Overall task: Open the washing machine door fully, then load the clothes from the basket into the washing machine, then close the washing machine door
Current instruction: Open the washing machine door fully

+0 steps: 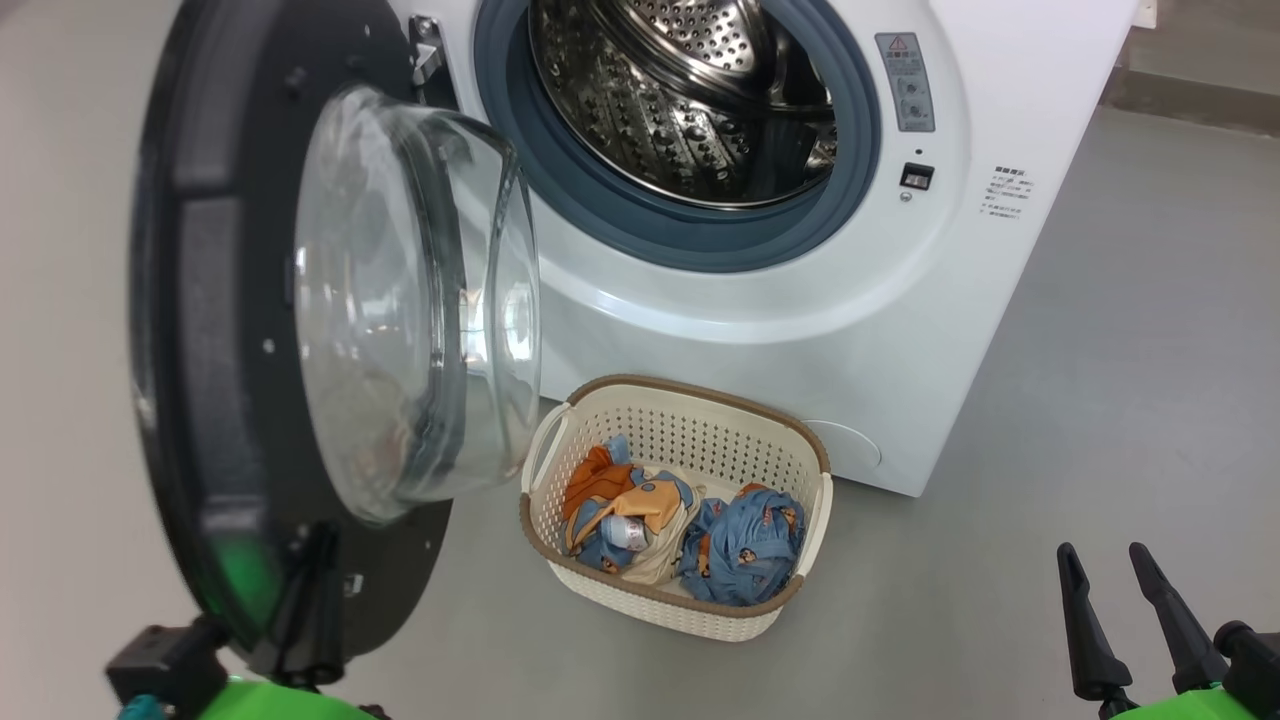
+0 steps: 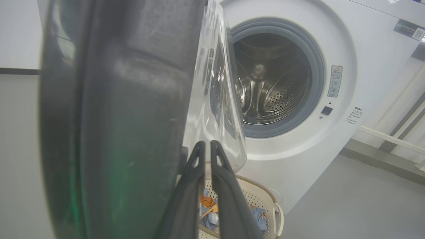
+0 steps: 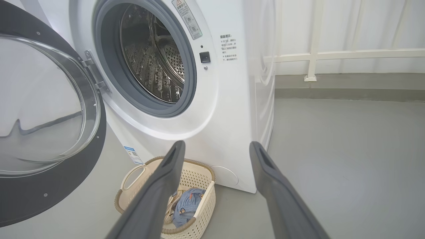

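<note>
The washing machine [image 1: 800, 330] stands with its steel drum [image 1: 690, 90] exposed. The washing machine door [image 1: 200, 350] hangs swung out to the left, its glass bulge [image 1: 400, 300] facing right. My left gripper [image 1: 320, 540] is shut with nothing in it, its tips against the door's inner face at the lower rim; in the left wrist view the shut fingers [image 2: 207, 146] point up beside the glass. On the floor before the machine sits the basket [image 1: 700, 395], with the clothes [image 1: 740, 545] inside. At the lower right my right gripper [image 1: 1102, 552] is open and empty, well clear of the basket [image 3: 199, 199].
Grey floor spreads to the right of the machine and basket. A low ledge [image 1: 1190, 95] runs behind the machine on the right, and a white railing [image 3: 312, 56] lines the wall there. The open door blocks the left side.
</note>
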You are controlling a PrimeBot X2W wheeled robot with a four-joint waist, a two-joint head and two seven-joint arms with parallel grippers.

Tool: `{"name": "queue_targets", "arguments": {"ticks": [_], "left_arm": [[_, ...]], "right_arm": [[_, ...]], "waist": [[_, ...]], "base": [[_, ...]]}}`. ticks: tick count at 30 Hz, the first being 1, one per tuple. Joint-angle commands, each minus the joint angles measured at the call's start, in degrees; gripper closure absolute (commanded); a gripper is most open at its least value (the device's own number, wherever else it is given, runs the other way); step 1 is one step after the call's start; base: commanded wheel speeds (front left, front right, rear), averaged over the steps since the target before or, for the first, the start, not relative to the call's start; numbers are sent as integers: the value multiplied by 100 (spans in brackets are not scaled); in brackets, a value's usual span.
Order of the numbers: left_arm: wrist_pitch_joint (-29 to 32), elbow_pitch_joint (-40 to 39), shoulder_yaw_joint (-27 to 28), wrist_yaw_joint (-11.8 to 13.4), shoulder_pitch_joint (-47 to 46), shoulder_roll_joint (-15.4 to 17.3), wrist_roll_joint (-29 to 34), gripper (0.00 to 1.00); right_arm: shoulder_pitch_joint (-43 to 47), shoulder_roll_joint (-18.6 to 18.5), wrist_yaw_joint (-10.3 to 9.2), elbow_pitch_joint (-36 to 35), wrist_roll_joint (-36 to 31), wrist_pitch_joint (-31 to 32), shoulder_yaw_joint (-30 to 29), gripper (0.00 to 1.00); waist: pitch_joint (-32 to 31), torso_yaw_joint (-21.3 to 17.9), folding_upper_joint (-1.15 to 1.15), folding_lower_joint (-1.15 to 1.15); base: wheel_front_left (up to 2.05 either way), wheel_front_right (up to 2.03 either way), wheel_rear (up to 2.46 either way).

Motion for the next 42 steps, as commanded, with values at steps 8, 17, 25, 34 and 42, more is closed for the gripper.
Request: {"name": "queue_targets", "arguments": {"ticks": [8,17,25,34,42], "left_arm": [[-204,-47,696,196,-321,397,-126,100],[-445,395,1079,205,-696,523,-273,100],[-637,953,1354,162,-1082,632,-251,100],[-727,1763,1753,96,-1605,786,-39,100],[-732,2313,2315,-68,-2082,863,398,100]], "right_arm": [[-93,-151,32,-164,-44,-70,147,0],[-178,-198,32,-187,-62,-70,152,0],[-252,-261,32,-200,-89,-70,155,0],[-359,-345,32,-211,-118,-70,182,0],[-496,-427,32,-243,-150,-70,199,0]], "waist": [[128,56,0,0],[376,106,0,0],[560,154,0,0],[786,202,0,0],[1065,216,0,0]], "base": [[0,0,0],[0,0,0],[0,0,0],[0,0,0],[0,0,0]]}}
